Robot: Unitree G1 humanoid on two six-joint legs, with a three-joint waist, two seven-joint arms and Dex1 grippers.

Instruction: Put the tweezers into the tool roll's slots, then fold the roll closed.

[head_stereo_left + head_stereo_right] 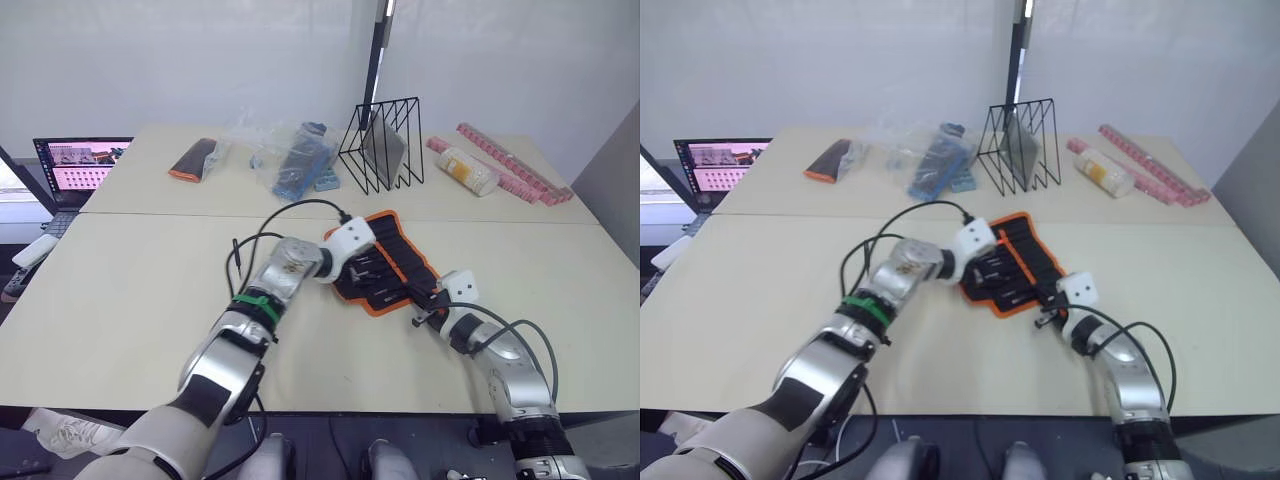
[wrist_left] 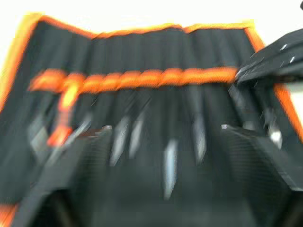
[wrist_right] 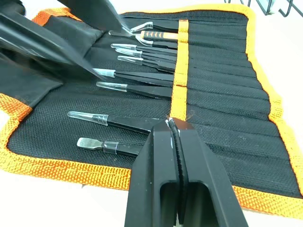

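Observation:
The tool roll (image 1: pixel 398 248) lies unfolded on the table, black fabric with orange trim and an orange inner band (image 3: pixel 179 71). Several black tweezers (image 3: pixel 142 76) sit in its slots, their clear-capped tips sticking out toward the roll's left flap. My left gripper (image 1: pixel 360 268) hovers open over the roll's left half, fingers (image 2: pixel 258 158) spread wide above the tweezer tips. At the roll's near right edge, my right gripper (image 3: pixel 173 124) is shut. Its tips touch the orange band, and I see nothing between them.
Along the table's back stand a black wire rack (image 1: pixel 384 146), a clear plastic bag (image 1: pixel 293 160) holding blue things, a small black-and-orange pouch (image 1: pixel 194 158), a pale cylinder (image 1: pixel 468 171) and pink strips (image 1: pixel 520 168). A laptop (image 1: pixel 84 166) sits far left.

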